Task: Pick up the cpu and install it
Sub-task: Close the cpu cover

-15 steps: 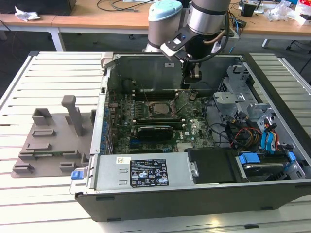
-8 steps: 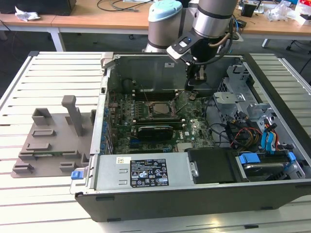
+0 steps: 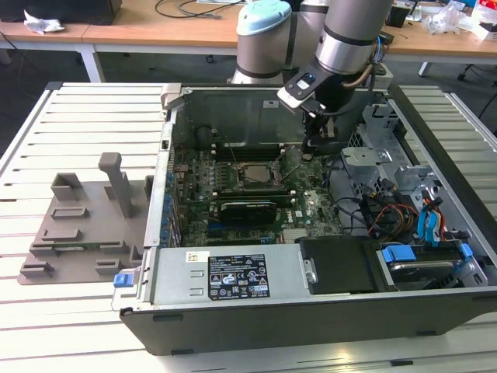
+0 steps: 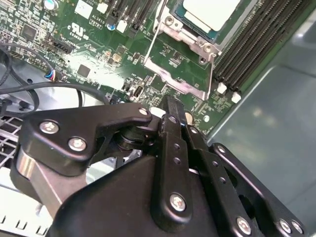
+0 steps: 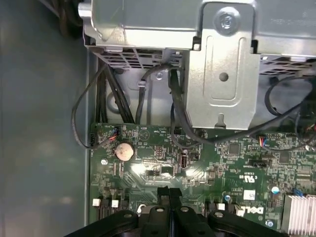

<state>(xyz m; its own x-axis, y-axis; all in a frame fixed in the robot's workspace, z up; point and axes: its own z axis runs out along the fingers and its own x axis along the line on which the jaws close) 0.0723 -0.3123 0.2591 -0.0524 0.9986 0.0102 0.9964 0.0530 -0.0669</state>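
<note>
The cpu (image 4: 210,12), a silvery square plate, lies in the motherboard socket (image 3: 250,172), with the socket's metal retaining frame (image 4: 177,84) hinged open beside it. My gripper (image 4: 170,106) hangs inside the open computer case (image 3: 233,284), just off the socket's corner toward the exterior view's right. In the exterior view the gripper (image 3: 309,151) sits low over the green board. Its black fingers (image 5: 163,197) are pressed together with nothing between them. It is apart from the cpu.
A grey plastic fixture tray (image 3: 85,225) rests on the slatted table at the exterior view's left. A metal drive cage (image 5: 227,64) and black cables (image 5: 177,98) crowd the board's edge. A coin battery (image 5: 124,150) and memory slots (image 4: 256,44) are nearby.
</note>
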